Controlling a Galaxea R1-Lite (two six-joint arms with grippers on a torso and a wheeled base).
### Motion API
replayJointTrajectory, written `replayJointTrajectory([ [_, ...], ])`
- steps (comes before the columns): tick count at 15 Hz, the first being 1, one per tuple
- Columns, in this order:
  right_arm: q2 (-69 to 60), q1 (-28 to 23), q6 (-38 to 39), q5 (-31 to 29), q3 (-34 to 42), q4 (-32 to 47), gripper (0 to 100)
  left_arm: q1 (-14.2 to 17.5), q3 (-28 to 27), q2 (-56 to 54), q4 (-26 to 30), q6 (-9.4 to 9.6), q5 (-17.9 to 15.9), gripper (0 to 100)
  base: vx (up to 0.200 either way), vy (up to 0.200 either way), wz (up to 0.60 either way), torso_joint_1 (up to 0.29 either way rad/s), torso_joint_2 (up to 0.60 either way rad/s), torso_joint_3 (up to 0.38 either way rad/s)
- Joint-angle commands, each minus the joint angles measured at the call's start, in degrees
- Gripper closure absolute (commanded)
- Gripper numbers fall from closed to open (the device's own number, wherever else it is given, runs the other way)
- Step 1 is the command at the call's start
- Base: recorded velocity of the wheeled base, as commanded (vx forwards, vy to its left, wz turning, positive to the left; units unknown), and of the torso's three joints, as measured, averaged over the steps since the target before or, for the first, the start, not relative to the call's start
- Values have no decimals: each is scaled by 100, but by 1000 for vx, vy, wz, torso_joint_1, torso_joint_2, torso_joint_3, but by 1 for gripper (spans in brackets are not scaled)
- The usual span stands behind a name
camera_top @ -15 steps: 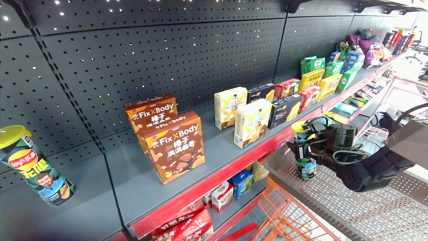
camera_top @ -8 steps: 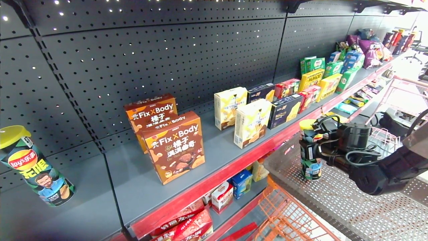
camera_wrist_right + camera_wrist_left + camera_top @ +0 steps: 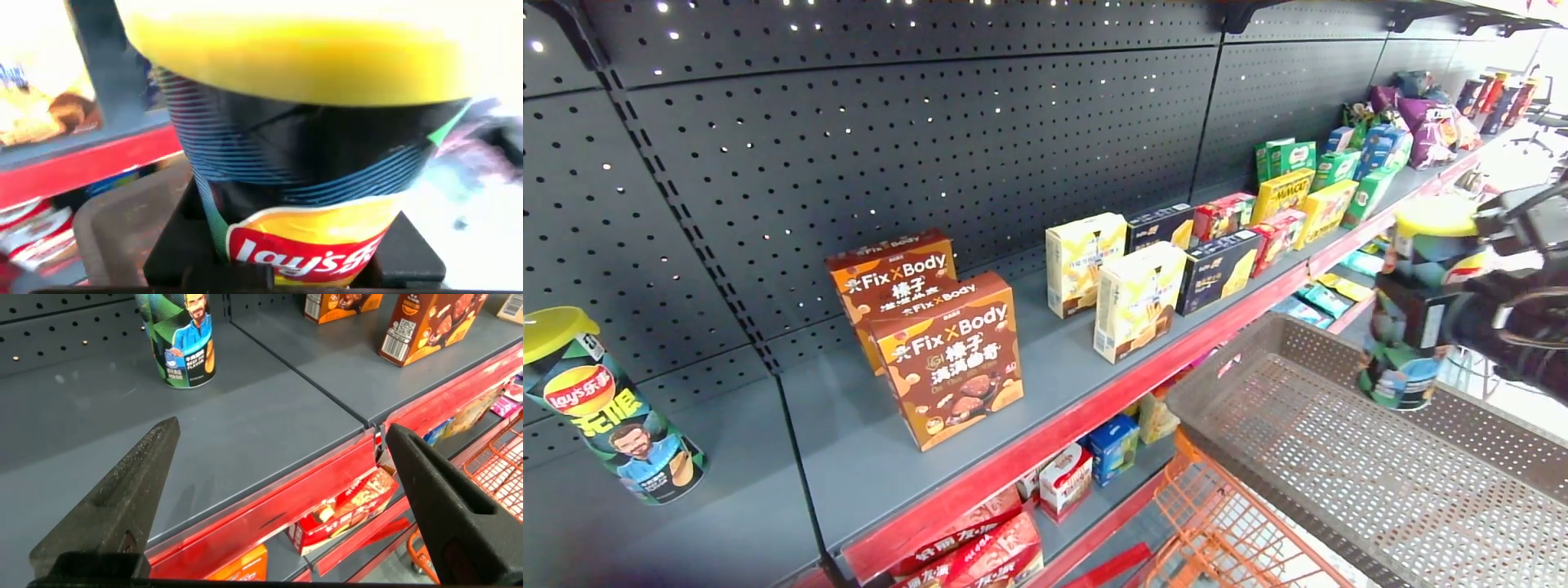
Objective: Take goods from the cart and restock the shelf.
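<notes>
A chip can (image 3: 1413,302) with a yellow lid and dark patterned body hangs upright above the cart's brown perforated tray (image 3: 1339,465), at the far right of the head view. My right gripper (image 3: 1450,322) is shut on its side; up close the can (image 3: 302,163) sits between the black fingers (image 3: 409,253). A second, matching chip can (image 3: 605,408) stands on the grey shelf (image 3: 1054,359) at the far left, also seen as the can (image 3: 181,339). My left gripper (image 3: 278,498) is open over the shelf's front edge, short of that can, holding nothing.
Two brown snack boxes (image 3: 947,359) stand mid-shelf, with cream boxes (image 3: 1135,298) and dark boxes (image 3: 1217,269) to their right. More goods line the shelf farther right. The shelf has a red front lip (image 3: 1045,445). An orange wire cart basket (image 3: 1225,531) lies below the tray.
My right gripper has lifted the chip can up out of the cart tray and carried it to the right, nearer the camera. The shelf goods have not moved.
</notes>
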Motion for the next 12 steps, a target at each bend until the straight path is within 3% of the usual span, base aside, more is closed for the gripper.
replayJointTrajectory([
  [1, -2333, -196, -164, -973, 326, 1132, 100, 1, 0, 6, 0, -3, 1, 0, 0, 0, 0, 0, 0, 0],
  [4, -3106, -293, -138, -1658, 668, 1325, 100, 1, 0, -2, 0, -3, 1, 0, 0, 0, 0, 0, 0, 0],
  [7, -3607, -530, -111, -1737, 756, 2345, 100, 1, 0, -2, 0, -3, 10, 0, 0, 0, 0, 0, 0, 0],
  [11, -3625, -794, -111, -1737, 756, 2362, 100, 1, 0, -2, 0, -3, 1, 0, 0, 0, 0, 0, 0, 0],
  [12, -3668, -1110, -85, -1755, 853, 2380, 100, 1, 0, -2, 0, -3, 1, 0, 0, 0, 0, 0, 0, 0],
])
